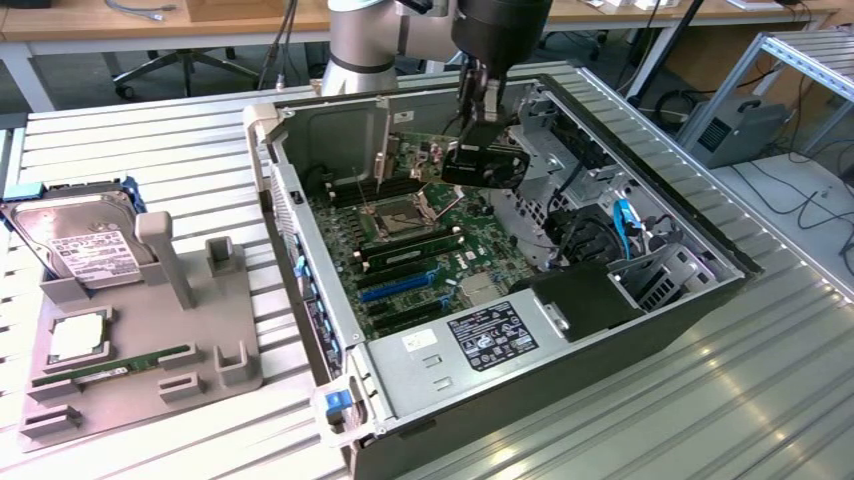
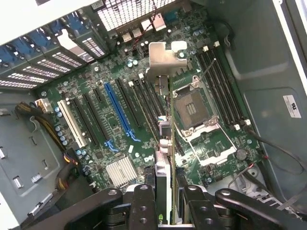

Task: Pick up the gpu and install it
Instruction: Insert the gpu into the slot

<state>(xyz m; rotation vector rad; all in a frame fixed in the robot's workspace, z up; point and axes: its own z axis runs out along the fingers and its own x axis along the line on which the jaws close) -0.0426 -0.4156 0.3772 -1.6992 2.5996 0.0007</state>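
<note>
Arm (image 1: 360, 40) extended, wrist pointing down, fingers (image 2: 144, 211) clamped on the gpu (image 2: 165, 143)

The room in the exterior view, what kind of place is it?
Probably a robotics lab or workshop: a robot arm reaches into an open computer case on a metal table, with wooden desks and an office chair behind.

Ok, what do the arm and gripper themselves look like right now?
The arm is a silver-grey metal tube with a rounded joint. The gripper is black, with a bulky rounded body and jointed linkage fingers studded with round pivot pins.
</note>
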